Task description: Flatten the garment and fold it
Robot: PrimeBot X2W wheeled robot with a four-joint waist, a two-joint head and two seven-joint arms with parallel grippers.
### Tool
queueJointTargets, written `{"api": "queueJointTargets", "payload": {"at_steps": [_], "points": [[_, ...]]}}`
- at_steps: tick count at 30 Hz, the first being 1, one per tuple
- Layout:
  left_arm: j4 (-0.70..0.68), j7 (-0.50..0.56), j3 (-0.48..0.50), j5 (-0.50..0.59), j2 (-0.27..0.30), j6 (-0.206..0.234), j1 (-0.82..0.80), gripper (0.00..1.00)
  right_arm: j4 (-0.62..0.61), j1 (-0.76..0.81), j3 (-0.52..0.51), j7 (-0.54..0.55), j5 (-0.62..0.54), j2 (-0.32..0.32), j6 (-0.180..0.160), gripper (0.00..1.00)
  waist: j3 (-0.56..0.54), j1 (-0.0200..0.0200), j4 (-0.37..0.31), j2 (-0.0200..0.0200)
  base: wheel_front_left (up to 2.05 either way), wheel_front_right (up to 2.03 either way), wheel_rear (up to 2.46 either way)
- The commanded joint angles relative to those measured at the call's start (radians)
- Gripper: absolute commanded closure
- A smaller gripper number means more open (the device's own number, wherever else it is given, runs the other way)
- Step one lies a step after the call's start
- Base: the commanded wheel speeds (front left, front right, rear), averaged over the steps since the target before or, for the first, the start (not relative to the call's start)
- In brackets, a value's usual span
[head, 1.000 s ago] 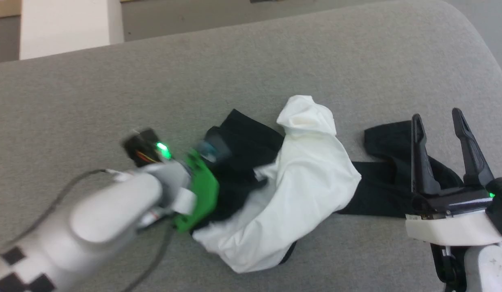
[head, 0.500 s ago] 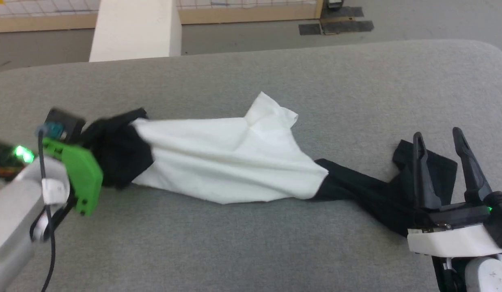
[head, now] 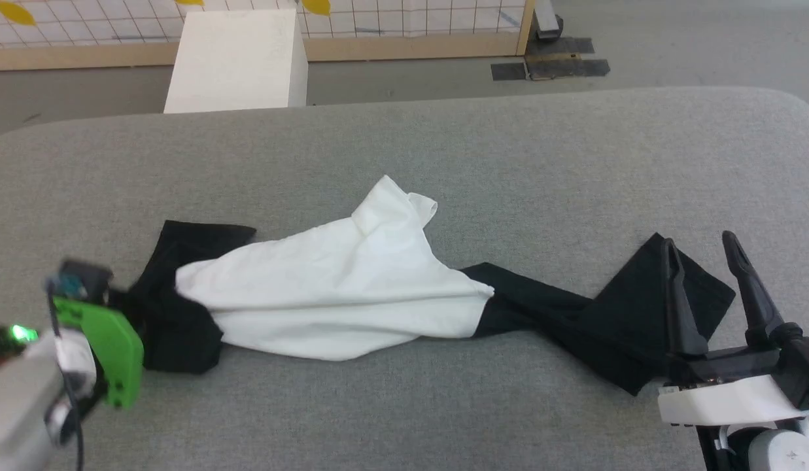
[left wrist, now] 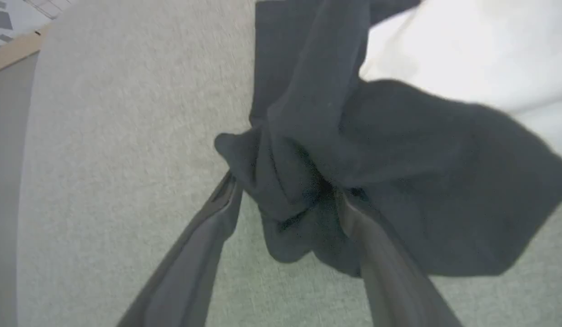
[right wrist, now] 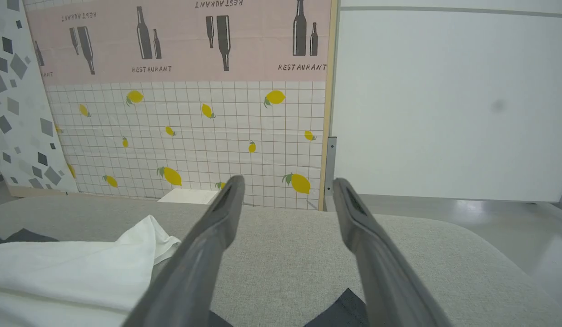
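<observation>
Okay: grey counter (head: 404, 144), with the garment (head: 352, 301) strung out along it parallel to the near edge. It's twisted, white body mid-counter, a black sleeve at each end. Long axis runs gripper to gripper: left end at the left gripper (left wrist: 285, 195), right end by the right gripper (head: 698, 241). Left gripper is spread wide, black sleeve bunched between its fingers, touching both, apparently unclamped. Right gripper is spread too, empty, over the sleeve near the right edge.

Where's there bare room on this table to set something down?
Widest: the table between the garment and its far edge near the white box. A narrower strip along the near edge. Crowded: the garment's ends, at the left gripper and right gripper.
</observation>
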Motion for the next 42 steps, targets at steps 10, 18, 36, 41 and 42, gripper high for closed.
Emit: {"api": "queueJointTargets", "payload": {"at_steps": [10,18,36,41,42], "points": [[-0.232,0.054,0.068,0.084,0.098,0.005,-0.278,0.0,-0.003,0.007,0.011,-0.005,-0.005,0.009,-0.002,0.0,-0.013,0.0,0.008,0.0,0.0,0.0,0.0],[-0.254,0.277,-0.015,0.102,-0.018,-0.081,-0.421,0.0,-0.011,-0.029,0.028,-0.005,-0.007,0.012,-0.002,0.0,0.048,0.0,-0.038,0.0,0.0,0.0,0.0],[-0.065,0.604,-0.266,0.105,-0.145,-0.15,-0.452,0.0,-0.024,-0.126,0.062,-0.005,-0.018,0.017,-0.002,0.0,0.219,0.0,-0.167,0.0,0.0,0.0,0.0],[-0.149,0.622,-0.272,0.112,-0.114,-0.15,-0.427,1.0,-0.024,-0.114,0.04,-0.005,-0.019,0.019,-0.002,0.0,0.209,0.0,-0.155,0.0,0.0,0.0,0.0],[-0.168,0.605,-0.272,0.122,-0.106,-0.15,-0.432,1.0,-0.025,-0.111,0.036,-0.005,-0.019,0.019,-0.002,0.0,0.203,0.0,-0.149,0.0,0.0,0.0,0.0]]}}
